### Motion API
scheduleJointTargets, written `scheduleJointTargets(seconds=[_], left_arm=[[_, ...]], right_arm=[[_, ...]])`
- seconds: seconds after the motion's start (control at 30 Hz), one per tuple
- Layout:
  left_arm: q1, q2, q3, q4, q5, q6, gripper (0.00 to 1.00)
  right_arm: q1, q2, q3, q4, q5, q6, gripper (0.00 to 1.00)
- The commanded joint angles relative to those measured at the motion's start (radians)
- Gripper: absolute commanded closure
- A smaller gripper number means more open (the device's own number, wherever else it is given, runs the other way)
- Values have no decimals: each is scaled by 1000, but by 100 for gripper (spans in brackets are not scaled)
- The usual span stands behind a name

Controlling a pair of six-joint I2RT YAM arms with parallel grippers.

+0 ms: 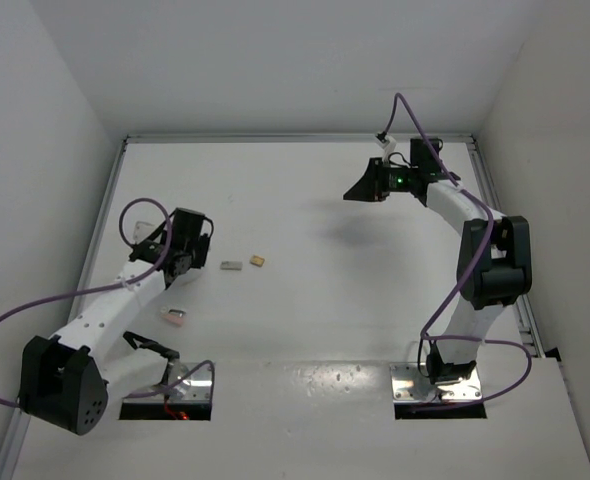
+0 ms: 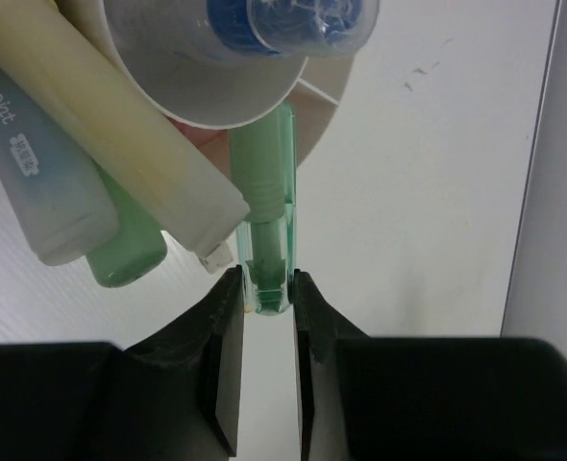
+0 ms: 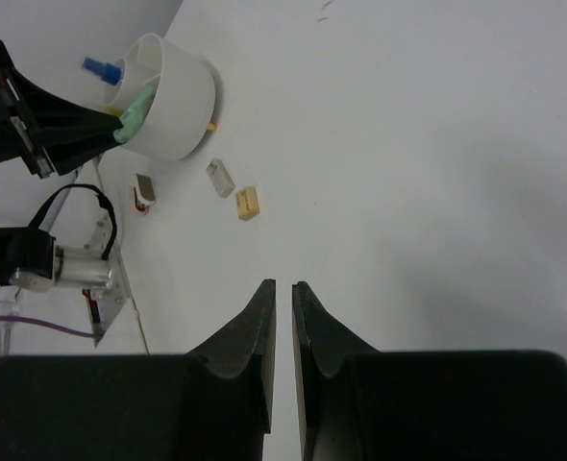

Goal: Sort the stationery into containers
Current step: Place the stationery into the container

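LEFT claw [image 2: 266, 284]: clamped on the end of the green marker [image 2: 264, 182], far end at the white bowl [image 3: 183, 106] | BOWL: left part of desk [image 3: 408, 144], yellow marker [image 2: 120, 125] sticking out | RIGHT claw [image 3: 283, 293]: almost closed, empty, raised over far right | LOOSE on desk near bowl: grey block [image 3: 221, 178], tan block [image 3: 248, 203], pink block [image 3: 144, 192]

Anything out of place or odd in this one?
A grey block, a tan block and a pink block lie loose on the table, outside the bowl. The left gripper is shut on a green marker at the bowl's rim.
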Motion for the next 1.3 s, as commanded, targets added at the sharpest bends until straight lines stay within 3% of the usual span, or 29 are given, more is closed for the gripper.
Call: scheduleJointTargets(seconds=[0.0,0.3,0.5,0.77,0.97,1.07,1.13,1.2,1.23,1.27], left_arm=[[11,-33,-22,42,91,-3,91],[54,-64,-49,42,114,-3,86],[103,-84,-49,52,137,7,77],[157,-106,-40,52,137,51,50],[168,-115,-31,52,148,86,47],[136,-126,18,52,128,177,65],[102,-135,77,52,116,308,78],[53,-135,122,52,105,426,91],[36,-124,156,76,119,573,93],[8,-124,165,93,157,658,91]], right_arm=[[-3,-44,-2,39,-32,-5,88],[-3,-44,-2,39,-32,5,88],[-12,-44,-11,39,-32,5,88],[-12,-44,-11,39,-41,5,88],[-12,-44,-11,39,-41,5,88],[6,-44,22,-10,-41,-85,82],[24,-1,111,-192,-27,-208,73],[75,48,189,-416,-18,-390,57],[99,107,278,-494,19,-456,52],[153,132,314,-549,48,-553,38]])
